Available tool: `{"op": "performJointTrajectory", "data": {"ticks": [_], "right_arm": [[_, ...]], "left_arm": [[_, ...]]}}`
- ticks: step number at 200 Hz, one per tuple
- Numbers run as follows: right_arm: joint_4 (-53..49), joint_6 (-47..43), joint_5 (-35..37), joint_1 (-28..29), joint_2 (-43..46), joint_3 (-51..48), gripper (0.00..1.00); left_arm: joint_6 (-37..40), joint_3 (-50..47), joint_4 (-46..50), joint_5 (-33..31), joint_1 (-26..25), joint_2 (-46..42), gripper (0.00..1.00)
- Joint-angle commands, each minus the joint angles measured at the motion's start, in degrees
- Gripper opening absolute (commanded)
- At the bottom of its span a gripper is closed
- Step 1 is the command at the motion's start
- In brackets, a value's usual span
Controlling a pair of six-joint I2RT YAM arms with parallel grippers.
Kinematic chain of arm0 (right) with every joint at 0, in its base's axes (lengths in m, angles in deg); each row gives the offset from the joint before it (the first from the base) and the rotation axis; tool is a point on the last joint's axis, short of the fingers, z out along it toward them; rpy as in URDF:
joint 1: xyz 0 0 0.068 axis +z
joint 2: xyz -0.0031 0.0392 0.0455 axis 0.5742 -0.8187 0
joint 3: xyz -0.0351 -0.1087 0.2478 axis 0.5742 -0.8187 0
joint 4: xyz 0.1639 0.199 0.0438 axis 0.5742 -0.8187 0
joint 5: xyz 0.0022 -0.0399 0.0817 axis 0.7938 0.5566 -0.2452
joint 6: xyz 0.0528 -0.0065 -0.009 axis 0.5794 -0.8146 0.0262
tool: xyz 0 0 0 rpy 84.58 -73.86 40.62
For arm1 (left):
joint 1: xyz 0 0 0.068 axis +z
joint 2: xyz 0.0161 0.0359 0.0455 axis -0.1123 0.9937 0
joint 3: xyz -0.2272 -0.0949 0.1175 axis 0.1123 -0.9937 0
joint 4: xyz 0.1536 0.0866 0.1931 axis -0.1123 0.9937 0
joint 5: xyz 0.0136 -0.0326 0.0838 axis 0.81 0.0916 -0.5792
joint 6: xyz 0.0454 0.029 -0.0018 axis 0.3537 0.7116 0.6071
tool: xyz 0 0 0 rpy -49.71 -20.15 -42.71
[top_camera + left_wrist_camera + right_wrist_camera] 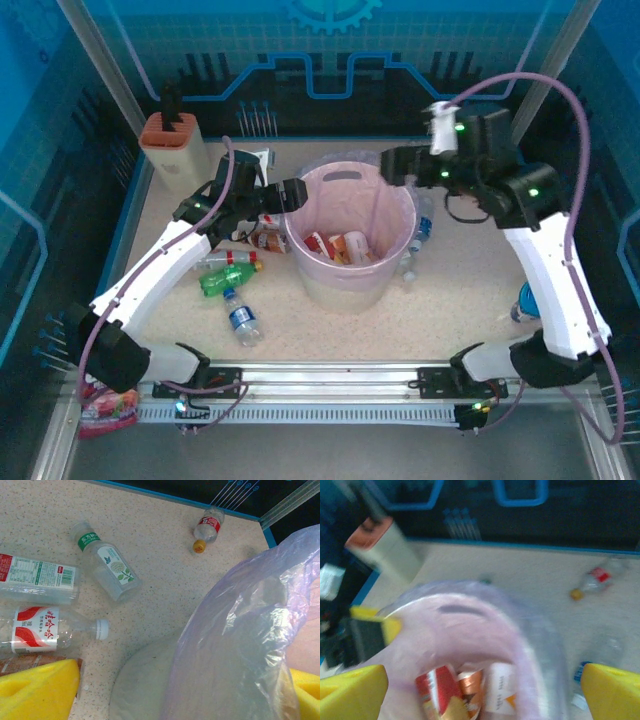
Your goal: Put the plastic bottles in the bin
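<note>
Centred on a speckled beige table (450, 320), large round pale bin (345, 290), upright, lined with a translucent pink bag, holding several bottles with red, orange and white labels (340, 247). Reaching in from the near left, white left arm (160, 265), left gripper (297, 193) at the bin's left rim, its yellow pads (37, 690) spread wide with the bag-covered rim between them; contact with the rim impossible to tell. Arching in from the right, right arm (545, 260), right gripper (392, 163) hanging above the bin's far right rim, yellow pads (612, 690) spread wide, nothing between them, bin mouth below. At the far left corner, beige-and-orange knife block (175, 145), upright. Near the left arm's base, red snack bag (105, 408). Lying on the table left of the bin: green bottle (228, 281), just beyond it clear bottle with red label (228, 260), nearer the arm bases clear bottle with blue label (242, 318). Close against the bin's left side, amber-toned bottle (268, 238). Just right of the bin, two more clear bottles (418, 235).
</note>
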Motion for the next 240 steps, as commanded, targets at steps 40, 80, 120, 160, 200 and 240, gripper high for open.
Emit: {"op": "performJointTrajectory", "data": {"ticks": [40, 80, 120, 160, 200, 240], "right_arm": [[7.0, 2.3, -12.1, -24.5, -3.4, -21.5, 0.97], [13.9, 2.0, -12.6, -25.1, -12.3, -30.0, 0.95], [18.9, 2.2, -12.7, -25.1, -21.6, -33.0, 0.86], [22.7, 2.7, -14.3, -25.0, -28.5, -34.4, 0.84], [23.3, 2.3, -13.2, -25.0, -34.9, -34.1, 0.84], [22.8, 2.0, -11.2, -25.2, -34.3, -34.8, 0.67]], "left_arm": [[0.4, 1.1, 1.6, -1.5, 0.7, 0.4, 0.89], [0.5, 1.7, 2.5, -2.1, 0.7, 0.4, 0.89], [-0.2, 1.3, 1.5, -0.7, 0.8, 0.5, 0.89], [-0.6, 1.6, 1.3, -0.4, 0.8, 1.1, 0.89], [-1.6, 0.7, -0.9, 1.7, 1.2, 1.7, 0.89], [-1.3, 1.3, -0.3, 1.0, 1.3, 2.2, 0.9]]}}
